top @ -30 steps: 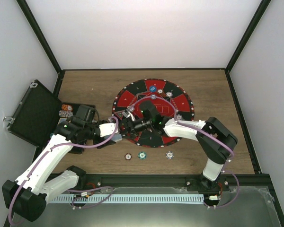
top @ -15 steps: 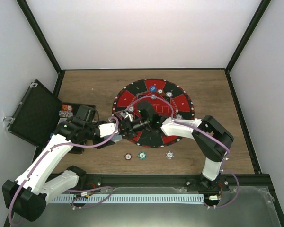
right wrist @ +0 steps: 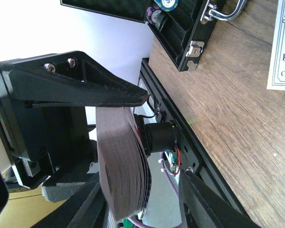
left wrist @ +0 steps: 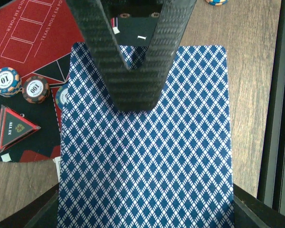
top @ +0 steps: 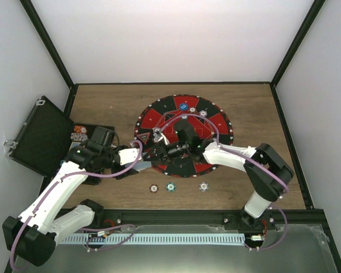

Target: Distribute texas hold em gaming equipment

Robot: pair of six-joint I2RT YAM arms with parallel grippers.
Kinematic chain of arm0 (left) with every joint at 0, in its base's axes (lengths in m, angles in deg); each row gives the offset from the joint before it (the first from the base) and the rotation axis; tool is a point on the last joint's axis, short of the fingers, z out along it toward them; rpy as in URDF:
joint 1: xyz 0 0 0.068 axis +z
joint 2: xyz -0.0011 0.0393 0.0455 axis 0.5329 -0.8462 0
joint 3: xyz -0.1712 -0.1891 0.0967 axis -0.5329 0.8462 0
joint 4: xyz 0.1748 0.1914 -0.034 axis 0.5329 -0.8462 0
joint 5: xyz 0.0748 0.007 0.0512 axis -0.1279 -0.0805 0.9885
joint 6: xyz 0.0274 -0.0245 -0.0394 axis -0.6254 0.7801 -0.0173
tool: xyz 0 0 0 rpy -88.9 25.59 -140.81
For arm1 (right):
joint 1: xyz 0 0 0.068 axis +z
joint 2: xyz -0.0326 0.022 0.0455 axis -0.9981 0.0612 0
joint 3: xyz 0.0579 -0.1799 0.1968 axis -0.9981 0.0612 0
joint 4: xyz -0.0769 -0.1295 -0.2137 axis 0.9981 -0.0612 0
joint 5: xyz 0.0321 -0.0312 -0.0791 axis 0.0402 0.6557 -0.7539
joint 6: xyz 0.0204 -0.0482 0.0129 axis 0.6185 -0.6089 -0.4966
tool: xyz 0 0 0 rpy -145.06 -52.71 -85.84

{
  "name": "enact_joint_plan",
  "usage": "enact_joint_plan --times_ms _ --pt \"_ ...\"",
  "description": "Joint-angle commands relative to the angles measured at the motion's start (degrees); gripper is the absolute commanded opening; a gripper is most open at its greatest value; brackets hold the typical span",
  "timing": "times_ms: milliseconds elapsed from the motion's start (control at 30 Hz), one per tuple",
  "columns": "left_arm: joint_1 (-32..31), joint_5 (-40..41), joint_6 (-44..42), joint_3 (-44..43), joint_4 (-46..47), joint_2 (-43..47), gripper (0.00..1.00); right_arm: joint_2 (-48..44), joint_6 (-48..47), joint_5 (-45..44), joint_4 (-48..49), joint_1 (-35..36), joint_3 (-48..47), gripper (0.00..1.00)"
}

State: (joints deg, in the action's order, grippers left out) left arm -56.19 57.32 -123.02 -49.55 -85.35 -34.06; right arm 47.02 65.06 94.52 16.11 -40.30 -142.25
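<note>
right claw [right wrist: 141,180] has narrowed around the deck [left wrist: 147,161] (not yet pinching) that our left claw [top: 135,154] clamps at the near-left edge of the poker mat [top: 153,119]; we expect a card pull next.

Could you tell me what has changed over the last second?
The right arm's elbow swung to the right, while the right gripper narrowed its open jaws around the deck of cards. The left gripper still clamps the deck; the three chips stayed.
</note>
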Motion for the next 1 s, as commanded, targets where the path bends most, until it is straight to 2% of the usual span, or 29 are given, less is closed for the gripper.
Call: enact_joint_plan --times_ms 0,100,233,333,567,733,967 --pt "0.37 -1.27 -0.3 -0.99 0.99 0.23 0.04 -3.23 -0.83 -1.24 -3.13 -1.09 0.71 0.39" --pt "0.35 -1.03 -0.36 -0.7 1.3 0.27 0.04 -4.69 -0.72 -1.16 -3.17 -1.28 1.05 0.33" --pt "0.35 -0.09 -0.21 -0.2 2.01 0.14 0.04 -6.78 0.69 -1.1 -2.0 -1.79 2.67 0.16" --pt "0.35 0.56 -0.21 0.04 2.23 0.01 0.04 -7.94 1.73 -0.82 -0.8 -1.9 3.48 0.1" --pt "0.35 1.21 0.14 0.34 2.51 -0.51 0.04 -9.3 4.19 0.15 2.78 -1.82 4.4 0.09" --pt "0.35 1.13 0.35 0.49 2.6 -0.7 0.04 -7.93 5.12 0.61 4.8 -0.68 4.6 0.23" --pt "0.41 1.34 0.42 0.38 2.54 -0.79 0.04 -5.63 6.93 0.73 8.42 0.86 4.34 0.21"
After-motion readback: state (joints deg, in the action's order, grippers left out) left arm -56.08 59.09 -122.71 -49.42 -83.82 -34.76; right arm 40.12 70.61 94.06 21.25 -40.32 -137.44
